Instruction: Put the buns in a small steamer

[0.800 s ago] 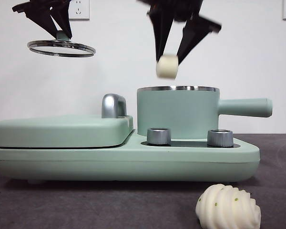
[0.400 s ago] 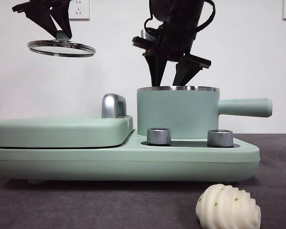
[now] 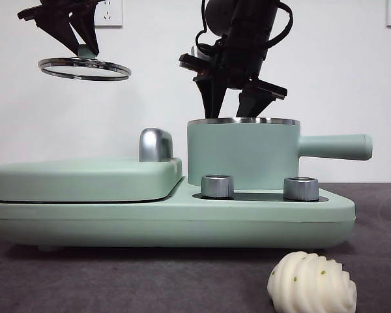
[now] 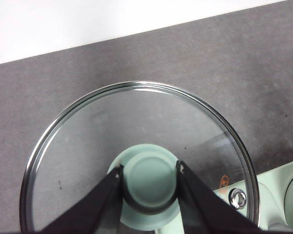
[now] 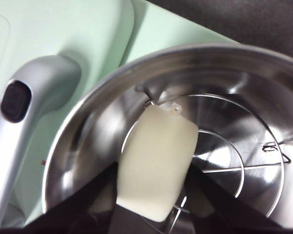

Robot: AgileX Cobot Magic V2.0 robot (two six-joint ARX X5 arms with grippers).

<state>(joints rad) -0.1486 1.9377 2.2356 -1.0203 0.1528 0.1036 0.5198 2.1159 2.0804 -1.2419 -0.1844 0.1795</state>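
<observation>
The small steamer (image 3: 244, 153) stands lidless on the right of the mint-green base. My right gripper (image 5: 154, 197) reaches down into the steamer (image 5: 88, 126), shut on the smooth bun (image 5: 156, 165), whose far end touches the wire rack (image 5: 234, 161). In the front view the pot wall hides this bun and the fingertips; only the right arm (image 3: 238, 45) shows above the rim. The ridged bun (image 3: 311, 283) with green specks lies on the dark table in front of the base. High at the left, my left gripper (image 4: 150, 187) is shut on the green knob (image 4: 150, 178) of the glass lid (image 3: 85, 67).
The flat lidded griddle (image 3: 85, 179) with its chrome handle (image 3: 155, 143) fills the base's left half. Two steel dials (image 3: 217, 186) (image 3: 300, 188) sit in front of the pot. The pot's side handle (image 3: 335, 147) sticks out to the right.
My right gripper came down from above the pot and carried the smooth bun inside it; in the last half second it hardly moved. The left gripper kept the lid still.
</observation>
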